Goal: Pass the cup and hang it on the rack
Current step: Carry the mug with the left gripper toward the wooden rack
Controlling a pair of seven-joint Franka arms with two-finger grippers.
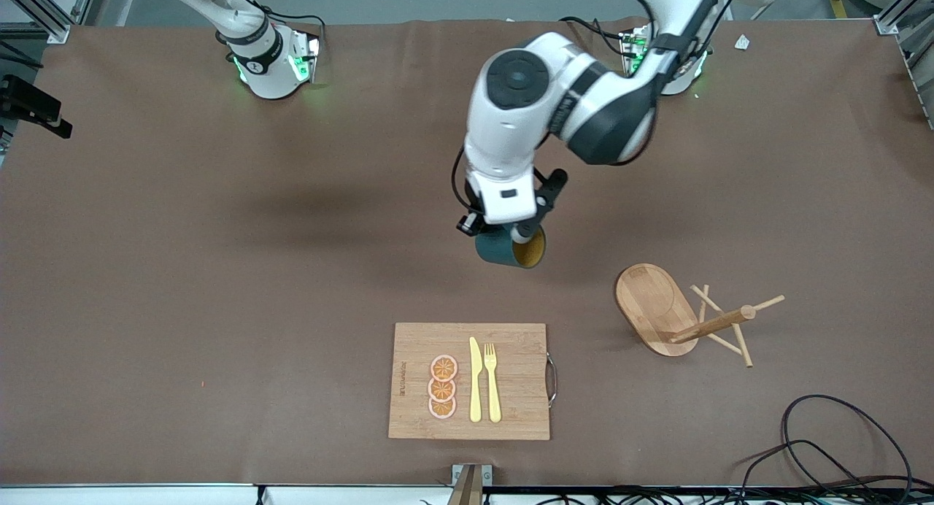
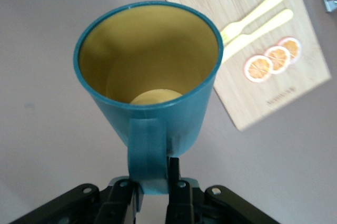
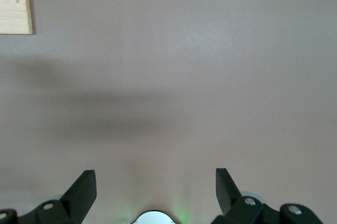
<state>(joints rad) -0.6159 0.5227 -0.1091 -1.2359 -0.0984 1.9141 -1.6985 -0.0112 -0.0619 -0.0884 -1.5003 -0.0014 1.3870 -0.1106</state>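
Table: a wide brown table (image 1: 219, 271) carries everything; both arm bases stand along its edge farthest from the front camera.
Left gripper (image 1: 511, 231): up in the air over bare table, fingers (image 2: 176, 190) clamped on the handle of the cup.
Cup (image 1: 511, 248): teal with a yellow inside, held on its side in the left gripper, mouth turned to the right in the front view.
Rack (image 1: 682, 319): wooden, on the table below the held cup's height, nearer the left arm's end, well apart from the cup.
Cutting board (image 1: 471, 381): on the table near the front camera, carrying three orange slices (image 1: 443, 387), a yellow knife (image 1: 475, 379) and a fork (image 1: 492, 381).
Right gripper (image 3: 155, 192): waits over bare table, fingers spread wide, nothing between them.
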